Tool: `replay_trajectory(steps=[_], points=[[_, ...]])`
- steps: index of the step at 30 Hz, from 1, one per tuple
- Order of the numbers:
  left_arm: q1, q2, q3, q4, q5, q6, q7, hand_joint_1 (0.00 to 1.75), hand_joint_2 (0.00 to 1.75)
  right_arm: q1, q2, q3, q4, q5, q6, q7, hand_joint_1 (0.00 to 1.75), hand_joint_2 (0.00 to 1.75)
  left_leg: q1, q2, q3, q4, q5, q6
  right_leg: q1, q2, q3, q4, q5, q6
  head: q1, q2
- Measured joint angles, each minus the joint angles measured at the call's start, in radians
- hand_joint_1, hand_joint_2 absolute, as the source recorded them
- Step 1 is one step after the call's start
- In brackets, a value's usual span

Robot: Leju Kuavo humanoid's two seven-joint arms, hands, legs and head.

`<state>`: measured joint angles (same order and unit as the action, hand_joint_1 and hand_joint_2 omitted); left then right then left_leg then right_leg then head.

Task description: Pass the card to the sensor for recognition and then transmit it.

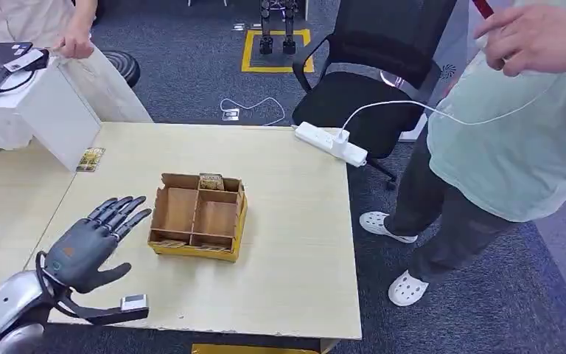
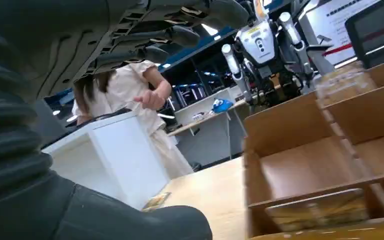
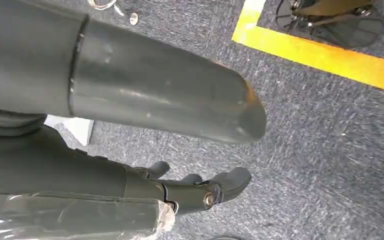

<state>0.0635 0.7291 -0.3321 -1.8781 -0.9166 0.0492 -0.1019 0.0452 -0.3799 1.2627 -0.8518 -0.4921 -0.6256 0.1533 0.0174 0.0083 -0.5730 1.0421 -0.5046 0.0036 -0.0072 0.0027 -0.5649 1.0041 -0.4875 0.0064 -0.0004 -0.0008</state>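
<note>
Cardboard box point(image 1: 197, 215) held the cards just beside the empty, spread left hand point(image 1: 92, 243), whose reach might nudge it.

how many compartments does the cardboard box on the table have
5. On the cardboard box: two large ones side by side in the middle, a narrow one along the far edge holding a card, and two narrow ones along the near edge with flat cards.

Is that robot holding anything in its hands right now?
No. The left hand hovers open beside the brown cardboard divider box, holding nothing. The right hand hangs over the carpet, holding nothing.
</note>
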Motion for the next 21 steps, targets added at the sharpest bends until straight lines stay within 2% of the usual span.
replay_trajectory(steps=[5, 12, 17, 21], points=[[-0.053, -0.053, -0.093, 0.032, -0.06, 0.015, 0.041, 0.0, 1.75, 0.001, 0.0, -0.007, -0.01, 0.011, 0.0, 0.014, 0.0, 0.0, 0.0, 0.0, 0.0, 0.0, 0.0, 0.0, 0.0, 0.001, 0.0, 0.0, 0.0, 0.0, 0.0, 0.0], [-0.07, -0.102, -0.173, 0.078, -0.15, 0.064, 0.103, 0.0, 1.75, 0.01, -0.003, -0.013, -0.023, 0.018, -0.005, 0.029, 0.0, 0.0, 0.0, 0.0, 0.0, 0.0, 0.0, 0.0, 0.0, 0.001, -0.001, 0.0, 0.0, 0.0, 0.0, 0.0], [-0.085, -0.146, -0.203, 0.126, -0.182, 0.083, 0.148, 0.0, 1.75, 0.012, -0.004, -0.016, -0.025, 0.019, -0.006, 0.031, 0.0, 0.0, 0.0, 0.0, 0.0, 0.0, 0.0, 0.0, 0.0, 0.001, -0.001, 0.0, 0.0, 0.0, 0.0, 0.0], [-0.102, -0.179, -0.212, 0.182, -0.249, 0.105, 0.221, 0.0, 1.75, 0.013, -0.004, -0.019, -0.025, 0.026, -0.006, 0.026, 0.0, 0.0, 0.0, 0.0, 0.0, 0.0, 0.0, 0.0, 0.0, 0.001, -0.001, 0.0, 0.0, 0.0, 0.0, 0.0]])
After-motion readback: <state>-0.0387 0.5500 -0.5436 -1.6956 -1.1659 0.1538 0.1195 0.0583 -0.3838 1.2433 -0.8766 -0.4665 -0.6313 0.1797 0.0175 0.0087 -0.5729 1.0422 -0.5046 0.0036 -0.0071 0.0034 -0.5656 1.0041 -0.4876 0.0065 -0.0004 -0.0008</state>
